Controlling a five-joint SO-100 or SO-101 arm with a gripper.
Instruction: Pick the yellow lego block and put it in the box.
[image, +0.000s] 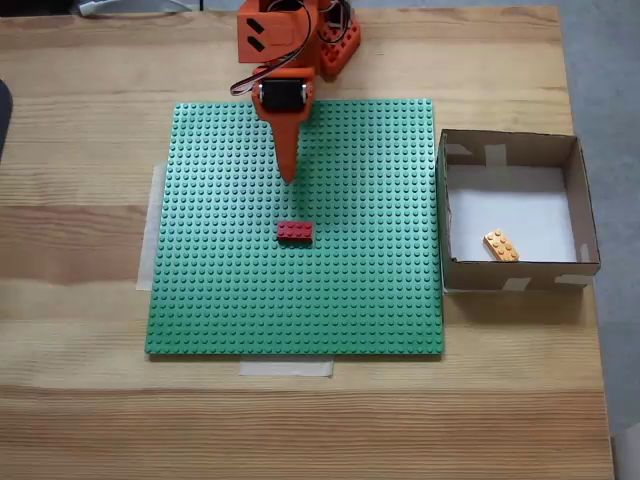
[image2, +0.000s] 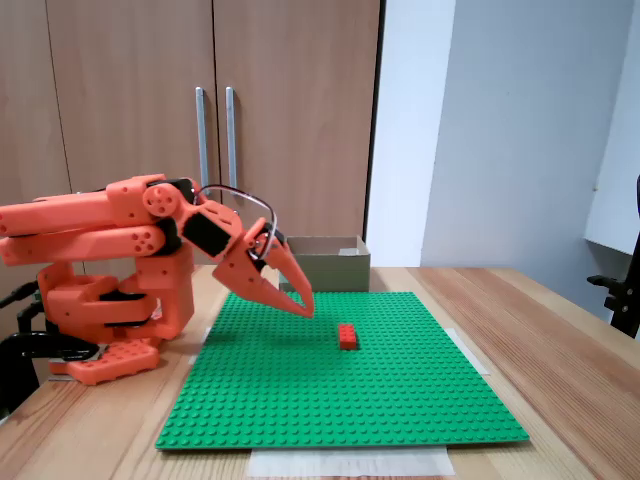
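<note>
Yellow block (image: 501, 245) lies loose on the white floor of the box (image: 510, 148), near the front wall, skewed. Judged light, rigid, slick plastic; best pinched across its long sides, though the wall beside it crowds a grasp. Task looks done as things lie. Gripper (image: 288, 177) hovers above the green baseplate (image: 220, 300), jaws closed, holding nothing. Red brick (image: 294, 231) sits on the plate just beyond the tip. Nothing else obstructs.
</note>
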